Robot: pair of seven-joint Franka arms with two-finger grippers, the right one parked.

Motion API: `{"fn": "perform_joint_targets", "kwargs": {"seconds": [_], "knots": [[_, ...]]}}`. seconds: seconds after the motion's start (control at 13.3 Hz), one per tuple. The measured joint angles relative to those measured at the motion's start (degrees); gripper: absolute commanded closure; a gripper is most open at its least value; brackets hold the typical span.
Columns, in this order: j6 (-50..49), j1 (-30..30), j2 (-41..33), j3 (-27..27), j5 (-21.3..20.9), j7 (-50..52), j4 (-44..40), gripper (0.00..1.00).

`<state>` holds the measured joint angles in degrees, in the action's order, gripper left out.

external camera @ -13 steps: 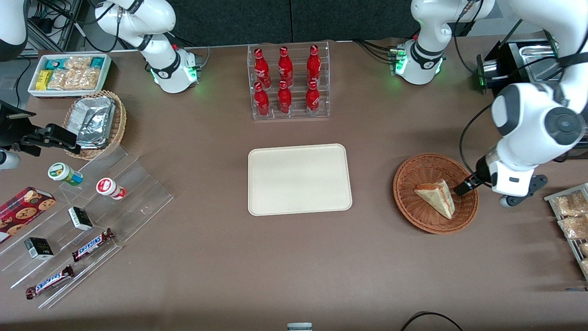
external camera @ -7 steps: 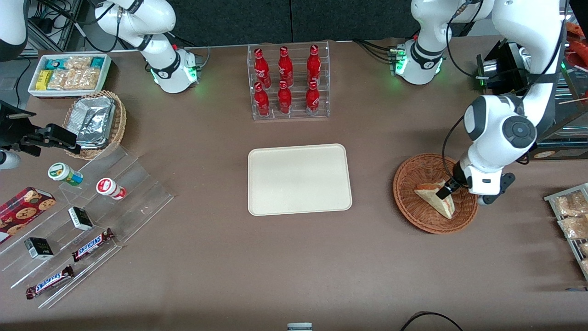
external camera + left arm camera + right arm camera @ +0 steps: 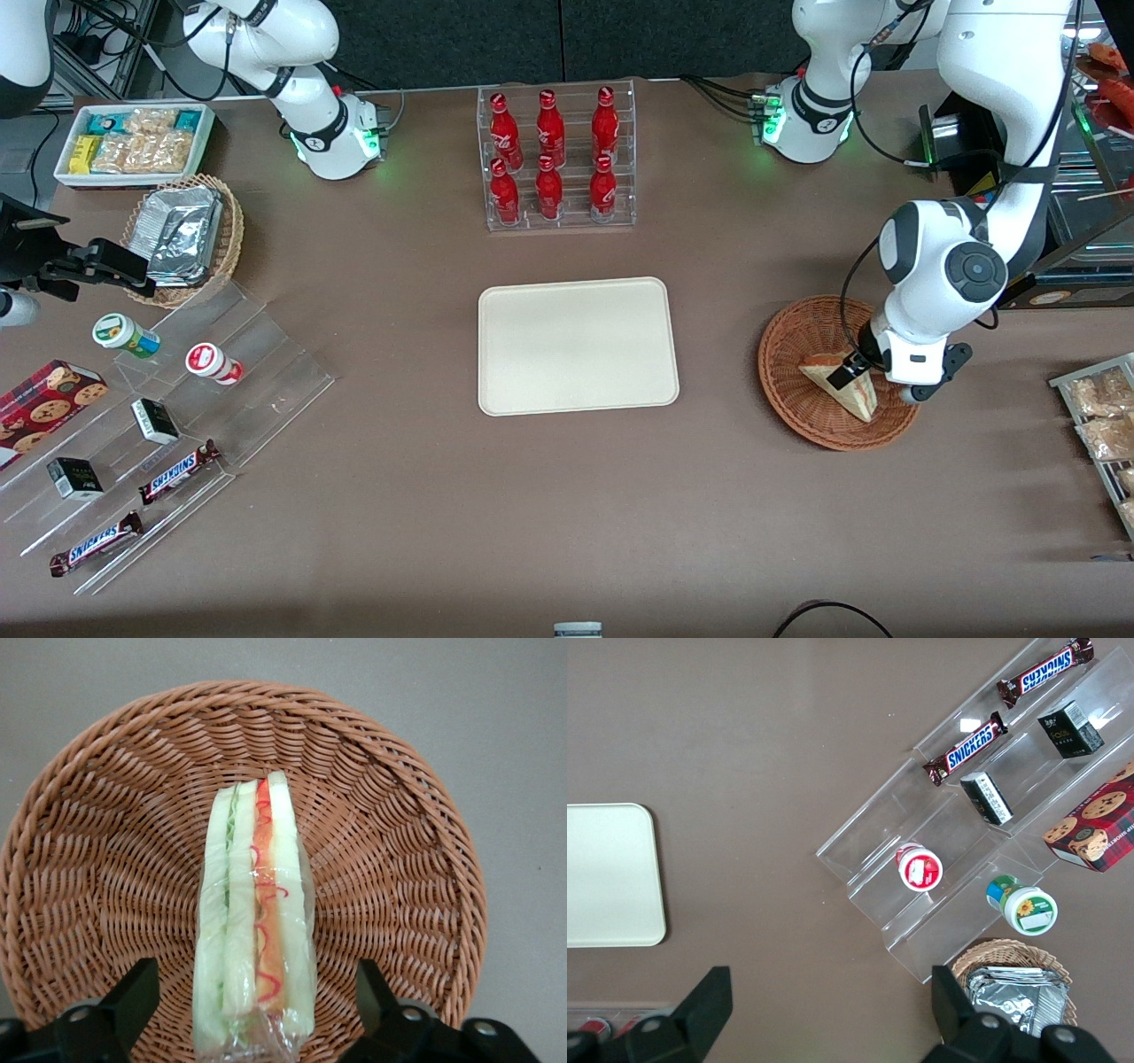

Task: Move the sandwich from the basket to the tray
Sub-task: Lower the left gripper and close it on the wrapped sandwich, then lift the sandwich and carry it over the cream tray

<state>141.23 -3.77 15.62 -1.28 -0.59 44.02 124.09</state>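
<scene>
The sandwich (image 3: 840, 383), a plastic-wrapped white wedge with a red-orange stripe, lies in the reddish-brown wicker basket (image 3: 788, 390) toward the working arm's end of the table. My gripper (image 3: 852, 369) hangs over the basket right above the sandwich. In the left wrist view the sandwich (image 3: 257, 921) runs between the two black fingers (image 3: 133, 997), which stand wide apart on either side of it without touching it. The gripper (image 3: 257, 1010) is open. The cream tray (image 3: 578, 346) lies bare in the middle of the table, apart from the basket (image 3: 390, 850).
A clear rack of red bottles (image 3: 554, 159) stands farther from the front camera than the tray. A tan basket of foil packets (image 3: 182, 235), a white snack bin (image 3: 133, 142) and clear tiered shelves (image 3: 151, 425) lie toward the parked arm's end. Snack packets (image 3: 1099, 425) sit beside the basket.
My gripper has come down over the basket toward the sandwich, and the arm has swung in toward the basket. The sandwich has not moved.
</scene>
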Motion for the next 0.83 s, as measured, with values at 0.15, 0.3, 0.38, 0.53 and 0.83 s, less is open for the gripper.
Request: {"fn": "perform_joint_targets", "kwargs": {"seconds": [0.15, 0.3, 0.38, 0.53, 0.83], "knots": [[0.28, 0.00, 0.46, 0.00, 0.00, 0.01, 0.00, 0.84], [0.28, 0.00, 0.61, 0.00, 0.00, 0.01, 0.09, 1.00], [0.28, 0.00, 0.64, 0.00, 0.00, 0.01, 0.11, 1.00], [0.28, -0.01, 0.60, 0.00, 0.00, 0.01, 0.06, 1.00], [-8.12, -0.73, -0.69, -0.06, -0.52, -0.79, -3.93, 1.00]]}}
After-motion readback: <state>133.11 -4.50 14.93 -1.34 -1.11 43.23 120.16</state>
